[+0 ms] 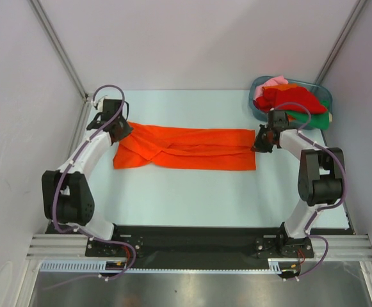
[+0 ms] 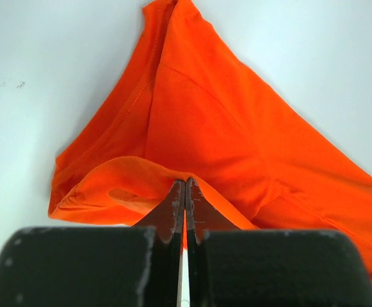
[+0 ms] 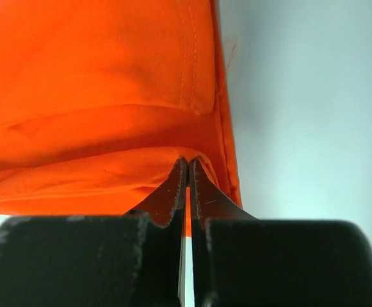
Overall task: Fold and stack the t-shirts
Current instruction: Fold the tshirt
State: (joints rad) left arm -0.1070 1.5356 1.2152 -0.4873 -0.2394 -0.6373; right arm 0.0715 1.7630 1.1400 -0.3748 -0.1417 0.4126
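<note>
A bright orange t-shirt (image 1: 186,149) lies across the middle of the table as a long folded band. My left gripper (image 1: 118,130) is shut on the shirt's left end; the left wrist view shows its jaws pinching a fold of orange cloth (image 2: 173,128). My right gripper (image 1: 260,142) is shut on the shirt's right edge; the right wrist view shows its jaws closed on the orange hem (image 3: 109,96). More t-shirts, red (image 1: 290,97), pink (image 1: 270,83) and green (image 1: 314,118), lie bunched in a tub at the back right.
The bluish translucent tub (image 1: 257,86) stands at the back right corner, just behind my right arm. White walls and metal posts enclose the table (image 1: 186,192). A black rail runs along the near edge.
</note>
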